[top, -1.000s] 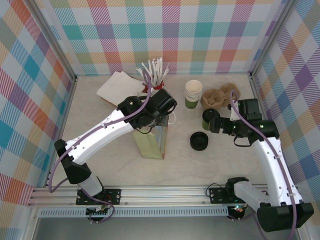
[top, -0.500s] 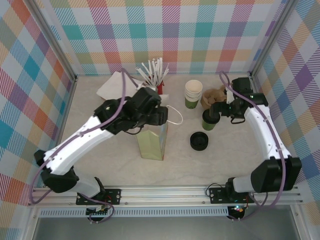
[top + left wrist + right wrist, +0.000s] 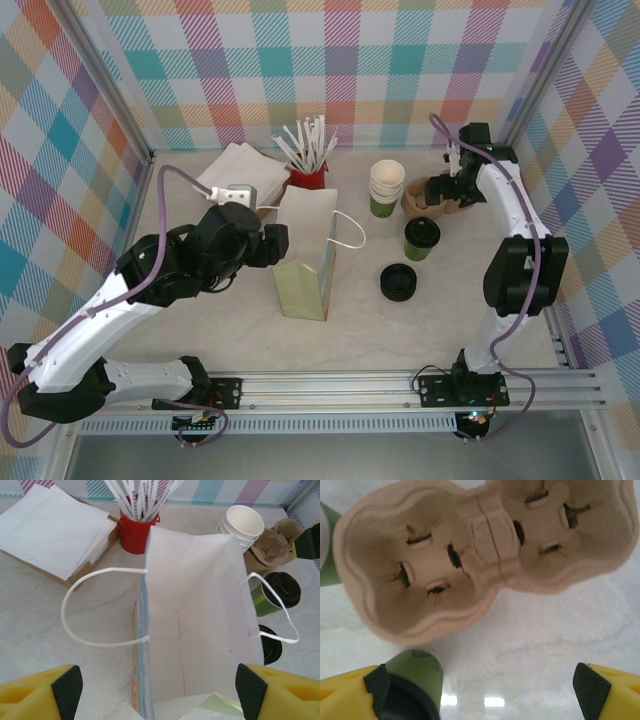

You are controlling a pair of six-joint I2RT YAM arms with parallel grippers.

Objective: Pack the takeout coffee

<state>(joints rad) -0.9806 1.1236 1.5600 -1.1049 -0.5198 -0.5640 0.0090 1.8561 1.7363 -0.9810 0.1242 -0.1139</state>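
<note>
The paper bag [image 3: 305, 260] was white inside, pale green on its side. Behind it stood a red holder [image 3: 307, 179] of white straws [image 3: 310, 140]. To its right, the takeout coffee [image 3: 422, 238] was green, black-lidded; the carrier [image 3: 395, 570] tan. Walls [image 3: 400, 70] were multicoloured plaid.

No legible text, labels or numbers anywhere.

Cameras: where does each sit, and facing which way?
Top external: above and behind, looking down on the table; left arm and right arm show.
Left wrist: over the bag, looking into it; left gripper open at bottom.
Right wrist: over the carrier, looking down; right gripper open at bottom.
Shared: the lidded cup, in all three.
</note>
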